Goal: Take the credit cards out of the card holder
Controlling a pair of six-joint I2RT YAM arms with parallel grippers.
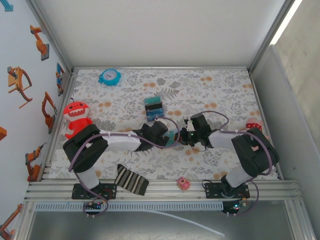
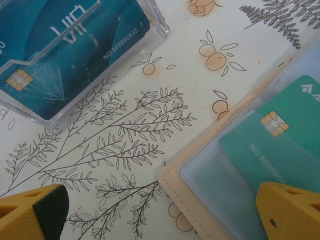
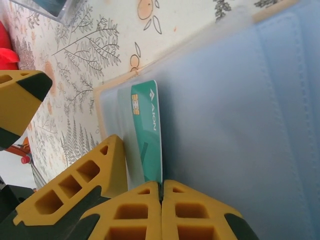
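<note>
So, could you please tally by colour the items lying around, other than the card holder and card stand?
Red: 2, monster toy, small item
Blue: 1, alarm clock
Pink: 1, small object
Black-and-white striped: 1, cloth
Total: 5

The place reads as a robotics lab cell: a silver aluminium profile frame, a white back panel, a worktop under floral printed cloth, and orange robot-arm stickers on the left wall.

Teal card: VIP, NO 888880835; green card: AION.
</note>
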